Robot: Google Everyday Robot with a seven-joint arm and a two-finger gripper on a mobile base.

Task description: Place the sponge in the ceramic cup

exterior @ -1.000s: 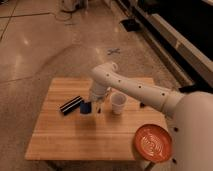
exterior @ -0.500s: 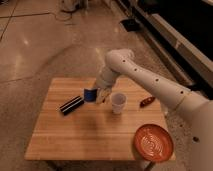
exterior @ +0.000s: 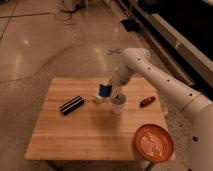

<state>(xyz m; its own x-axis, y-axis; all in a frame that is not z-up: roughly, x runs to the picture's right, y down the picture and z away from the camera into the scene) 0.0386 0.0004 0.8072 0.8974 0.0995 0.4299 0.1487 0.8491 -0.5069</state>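
Note:
The dark-blue sponge (exterior: 104, 90) hangs well above the wooden table (exterior: 75, 135), held in my gripper (exterior: 107, 93), which is shut on it. The white ceramic cup (exterior: 118, 105) stands upright on the table just right of and below the sponge, close to it. My white arm comes in from the right and bends down to the gripper. The sponge is beside the cup's rim, not over its opening.
A black striped bar (exterior: 71, 105) lies at the table's left. A small white object (exterior: 97, 99) lies under the sponge. A red-brown item (exterior: 146, 102) sits right of the cup. An orange-red plate (exterior: 153, 143) rests at the front right corner.
The gripper has raised the sponge a little higher and carried it right, closer to the cup. The arm has swung further back and right.

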